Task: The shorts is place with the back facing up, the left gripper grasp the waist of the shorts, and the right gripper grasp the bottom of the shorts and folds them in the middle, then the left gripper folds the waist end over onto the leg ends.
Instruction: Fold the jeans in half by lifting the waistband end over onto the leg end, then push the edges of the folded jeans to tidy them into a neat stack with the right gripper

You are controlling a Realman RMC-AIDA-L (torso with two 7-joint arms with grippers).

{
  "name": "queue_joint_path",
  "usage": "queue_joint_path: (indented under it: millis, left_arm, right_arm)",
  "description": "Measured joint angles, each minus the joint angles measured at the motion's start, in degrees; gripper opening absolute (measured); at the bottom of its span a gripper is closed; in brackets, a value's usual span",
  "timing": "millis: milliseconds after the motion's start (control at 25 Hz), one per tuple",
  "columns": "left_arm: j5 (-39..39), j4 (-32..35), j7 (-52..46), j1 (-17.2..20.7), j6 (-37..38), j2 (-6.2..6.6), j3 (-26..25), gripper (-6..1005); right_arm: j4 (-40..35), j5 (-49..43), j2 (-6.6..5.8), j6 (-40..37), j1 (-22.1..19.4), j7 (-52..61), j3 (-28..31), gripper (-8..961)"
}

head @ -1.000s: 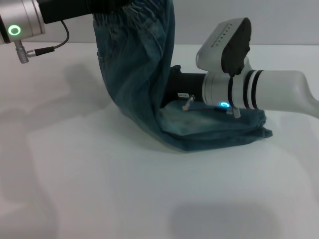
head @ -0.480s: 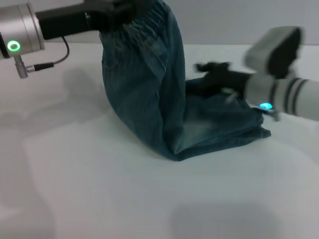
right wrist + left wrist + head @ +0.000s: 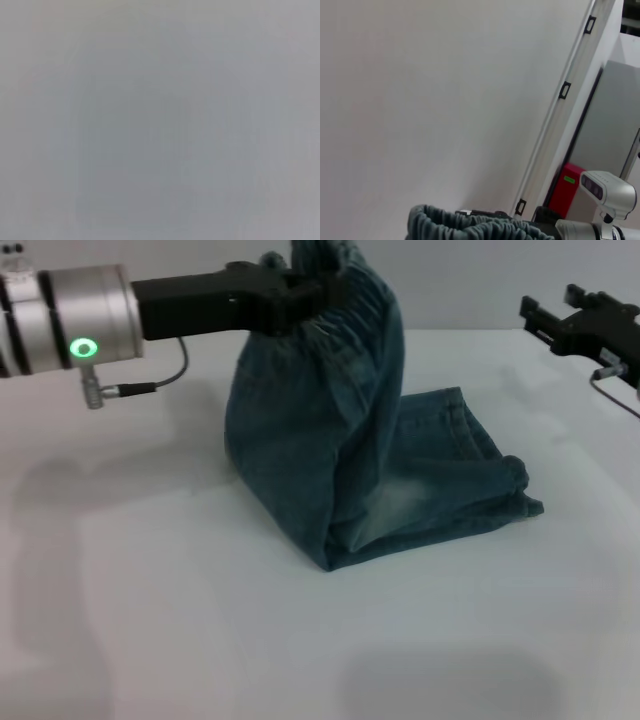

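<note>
The left gripper (image 3: 300, 292) held the shorts (image 3: 370, 470) clamped at the raised waist (image 3: 345, 285); the leg ends (image 3: 515, 485) lay on the table (image 3: 200, 620). The right gripper (image 3: 548, 320), fingers apart, hovered clear.

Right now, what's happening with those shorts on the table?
The left gripper is shut on the waist of the shorts, holding it raised above the white table. The leg ends lie flat on the table toward the robot's right. The right gripper hangs open off to the right, clear of the denim.
</note>
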Motion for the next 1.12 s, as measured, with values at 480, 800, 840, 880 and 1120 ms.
queue_joint_path:
  millis: [480,800,840,880,1120]
  left_arm:
    - [-9.7,-0.3,1.1,-0.7,-7.2,-0.27,13.4,208]
    - [-13.5,-0.3,2.1,0.6,-6.9,-0.25,15.4,344]
    - [-13.9,-0.3,2.2,0.9,-6.8,-0.21,15.4,391]
    - [-14.4,-0.3,2.3,1.2,-6.7,-0.18,15.4,438]
    - [-18.7,-0.3,5.6,4.6,-6.8,0.10,15.0,677]
  right_arm:
    - [0.3,0.7,-0.05,1.3,-0.5,-1.0,1.3,647]
    - [1.6,6.1,0.00,1.8,-1.3,-5.4,2.5,647]
    - [1.6,6.2,0.00,1.8,-1.4,-5.4,2.5,647]
    - [1.6,6.2,0.00,1.7,-1.4,-5.4,2.5,647]
    - [1.5,6.0,-0.11,-3.7,-1.4,-4.6,0.7,647]
